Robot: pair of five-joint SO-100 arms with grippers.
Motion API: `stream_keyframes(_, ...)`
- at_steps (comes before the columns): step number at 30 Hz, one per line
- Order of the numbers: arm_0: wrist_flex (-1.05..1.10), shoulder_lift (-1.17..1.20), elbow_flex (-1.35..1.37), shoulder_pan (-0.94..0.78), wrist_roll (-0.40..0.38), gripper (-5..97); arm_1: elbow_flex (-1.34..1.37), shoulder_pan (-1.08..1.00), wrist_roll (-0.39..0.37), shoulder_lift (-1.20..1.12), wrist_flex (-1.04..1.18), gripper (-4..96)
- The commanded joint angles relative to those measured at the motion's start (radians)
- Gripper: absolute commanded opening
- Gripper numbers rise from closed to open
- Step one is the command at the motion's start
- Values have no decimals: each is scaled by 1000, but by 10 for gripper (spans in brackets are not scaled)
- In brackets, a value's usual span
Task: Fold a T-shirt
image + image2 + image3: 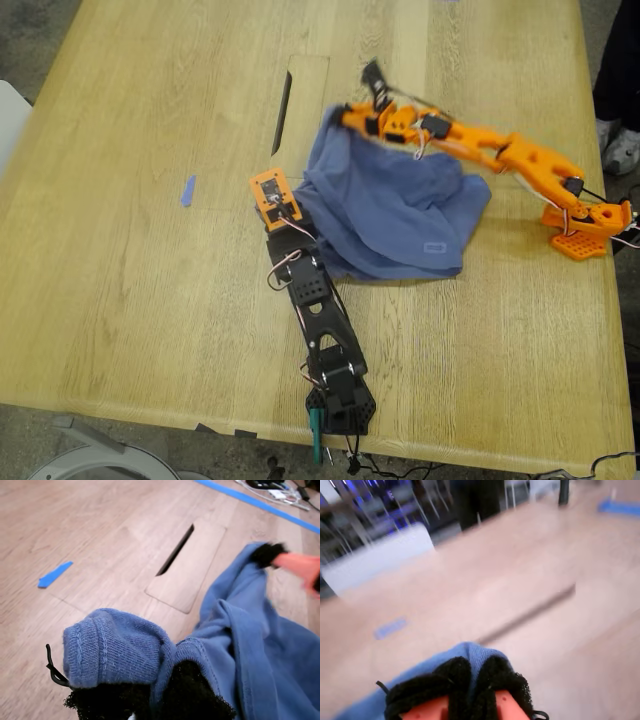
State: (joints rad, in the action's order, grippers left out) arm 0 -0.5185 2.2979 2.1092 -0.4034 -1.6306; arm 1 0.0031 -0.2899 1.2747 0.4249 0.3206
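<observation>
My first gripper (160, 690) has its black-padded jaws clenched on a ribbed hem of the slate-blue cotton T-shirt (385, 205); a thick roll of knit bulges over the pads. My second gripper (470, 690) is likewise clamped on a fold of the same cloth, blue fabric showing between its dark foam-covered fingertips (502, 680). That wrist picture is blurred, so I judge this arm to be in motion.

In the exterior view the black arm (320, 310) rises from the near edge and meets the garment at its left side as that view shows it, while the orange arm (500, 150) reaches in from that view's right to the far upper corner. The shirt lies bunched near the middle of the pale oak table (120, 300), part of it lifted off the wood between the 2 grips.

To do this step well, I think both grips should draw apart evenly so the cloth stretches flat before any fold. Pulling 1 side faster would likely twist it. The dark cable slot (282, 113) in the inset panel lies just beyond the shirt; keep the hem from dragging across it. The small blue tape strip (187, 190) sits well apart and is no obstacle.
</observation>
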Motion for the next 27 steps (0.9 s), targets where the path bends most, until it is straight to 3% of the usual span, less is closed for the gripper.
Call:
stream_keyframes(1, 118, 3, -31, -51, 14, -3, -124, -29, -5, 11, -9, 40)
stream_keyframes(15, 574, -229, -57, -137, 17, -3, 63, -117, 26, 23, -344, 36)
stream_keyframes(21, 600, -233, -120, -146, 17, -3, 15, -155, 26, 32, -270, 34)
stream_keyframes(27, 408, -138, -152, -77, 17, -3, -115, -160, 34, 43, -44, 34)
